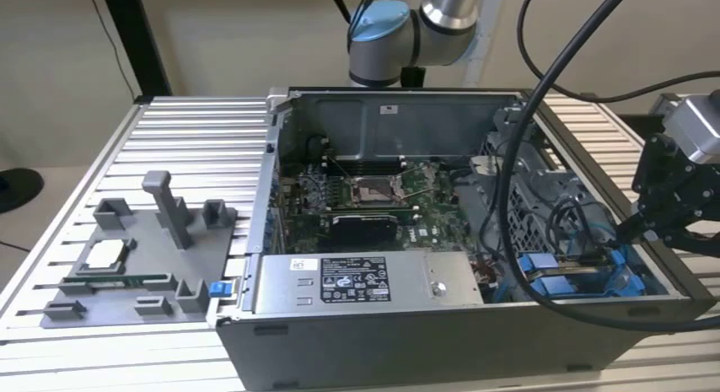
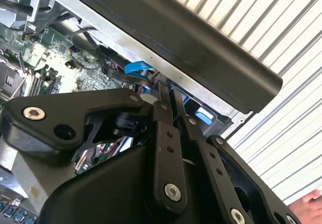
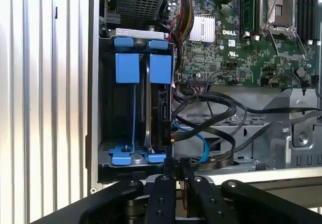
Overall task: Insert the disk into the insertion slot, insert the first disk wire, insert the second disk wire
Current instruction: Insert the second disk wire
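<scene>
First wrist view, disk [image 3: 160,114] on edge in insertion slot [image 3: 108,108]

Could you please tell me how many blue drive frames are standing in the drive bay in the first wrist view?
2: one blue frame nearer the case's outer wall, apparently empty, and another blue frame beside it toward the motherboard, holding the disk. Others may be hidden.

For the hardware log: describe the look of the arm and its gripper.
The arm is silver metal tubing with a light-blue joint cap, and black cables hang from it. The gripper is matte black: flat linkage bars joined by silver screws, tapering to two slim fingers.
</scene>
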Robot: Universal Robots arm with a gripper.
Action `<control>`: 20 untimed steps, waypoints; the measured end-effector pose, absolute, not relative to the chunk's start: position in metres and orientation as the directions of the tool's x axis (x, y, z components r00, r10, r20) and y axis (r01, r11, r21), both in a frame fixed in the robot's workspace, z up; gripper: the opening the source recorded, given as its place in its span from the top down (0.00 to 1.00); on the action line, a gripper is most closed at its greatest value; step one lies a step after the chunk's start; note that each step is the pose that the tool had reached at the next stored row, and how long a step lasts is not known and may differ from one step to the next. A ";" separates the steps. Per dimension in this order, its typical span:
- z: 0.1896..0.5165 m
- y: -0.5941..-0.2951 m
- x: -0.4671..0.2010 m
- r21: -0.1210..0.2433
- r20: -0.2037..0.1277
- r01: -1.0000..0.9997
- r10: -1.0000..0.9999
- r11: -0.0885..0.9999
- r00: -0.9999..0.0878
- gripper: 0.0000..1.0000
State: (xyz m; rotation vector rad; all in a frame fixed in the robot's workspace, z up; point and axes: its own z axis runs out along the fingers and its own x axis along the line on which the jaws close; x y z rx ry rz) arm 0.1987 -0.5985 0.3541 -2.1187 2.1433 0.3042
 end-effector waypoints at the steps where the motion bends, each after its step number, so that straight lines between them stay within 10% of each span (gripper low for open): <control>1: 0.354 -0.599 0.199 0.063 -0.221 -0.998 -0.975 0.004 -0.018 1.00; 20: 0.375 -0.599 0.168 0.063 -0.233 -0.998 -0.972 0.016 -0.030 1.00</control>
